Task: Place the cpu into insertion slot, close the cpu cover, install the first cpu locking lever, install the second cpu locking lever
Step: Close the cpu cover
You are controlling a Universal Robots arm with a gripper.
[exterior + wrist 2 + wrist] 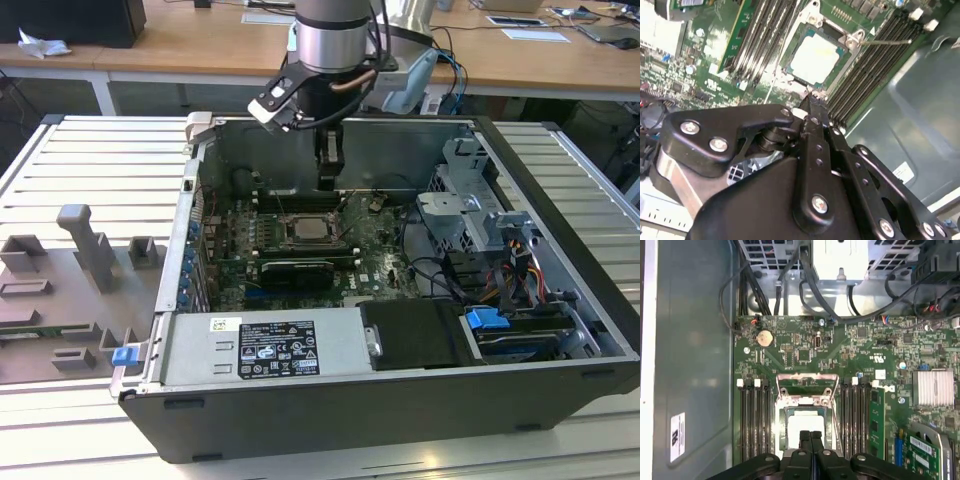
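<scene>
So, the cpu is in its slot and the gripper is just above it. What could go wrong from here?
1. The gripper, fingers shut, is at the edge of the slot. A push off line could strike the cpu or the memory slots beside it.
2. The thin lever juts out over those memory slots and, as far as I can tell, is not latched. It may slip off the gripper and spring back.
</scene>
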